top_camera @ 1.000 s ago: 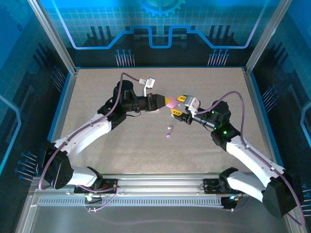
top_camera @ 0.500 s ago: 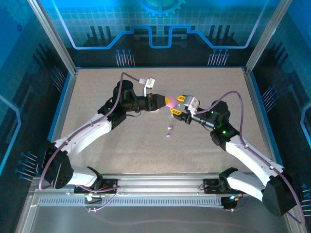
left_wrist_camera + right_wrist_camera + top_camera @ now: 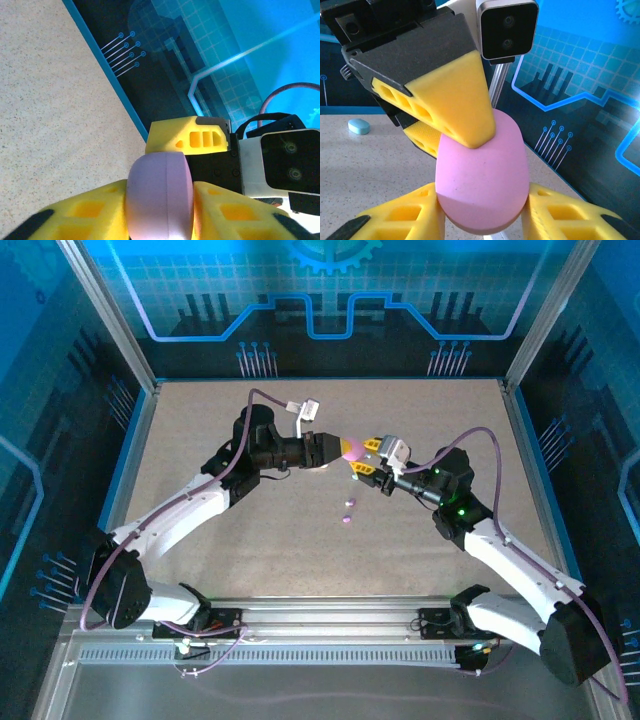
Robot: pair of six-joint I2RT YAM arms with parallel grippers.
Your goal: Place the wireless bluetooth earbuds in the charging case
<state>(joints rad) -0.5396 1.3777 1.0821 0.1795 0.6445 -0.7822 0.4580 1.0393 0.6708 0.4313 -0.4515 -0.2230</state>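
Over the counter [image 3: 450,420], left claw [image 3: 338,450] and right claw [image 3: 364,458] both clamp the pink charging case [image 3: 352,449] — likely opening it — next calls for prising the lid, earbuds [image 3: 346,521] lying below.

Between the left claw's [image 3: 160,192] yellow fingers [image 3: 85,212], a pale purple charging case [image 3: 160,200], another yellow finger [image 3: 187,137] just behind.

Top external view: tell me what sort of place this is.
Probably a purpose-built robot cell or demo booth, not a home: aluminium frame posts, a blue circuit-pattern backdrop, and a speckled table where the left claw and right claw meet at a pink case.
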